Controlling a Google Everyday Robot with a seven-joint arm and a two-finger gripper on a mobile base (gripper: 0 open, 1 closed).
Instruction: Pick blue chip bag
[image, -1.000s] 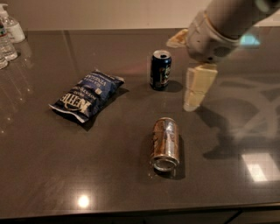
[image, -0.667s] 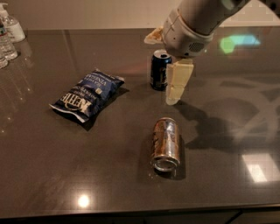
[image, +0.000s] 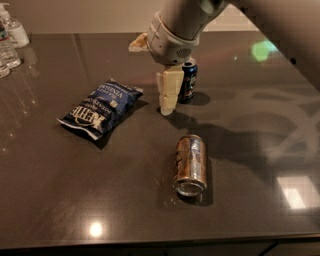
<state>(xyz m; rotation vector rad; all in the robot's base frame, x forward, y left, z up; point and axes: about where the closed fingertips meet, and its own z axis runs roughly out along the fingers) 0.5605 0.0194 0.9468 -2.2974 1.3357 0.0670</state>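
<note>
Tabletop, dark and glossy, is marked by light reflections, with water bottles grouped at its far left corner. The gripper is held above it, apparently spread wide and empty, between the flat-lying blue chip bag and an upright soda can.

One blue chip bag, two cans, three bottles; pincer over table.
</note>
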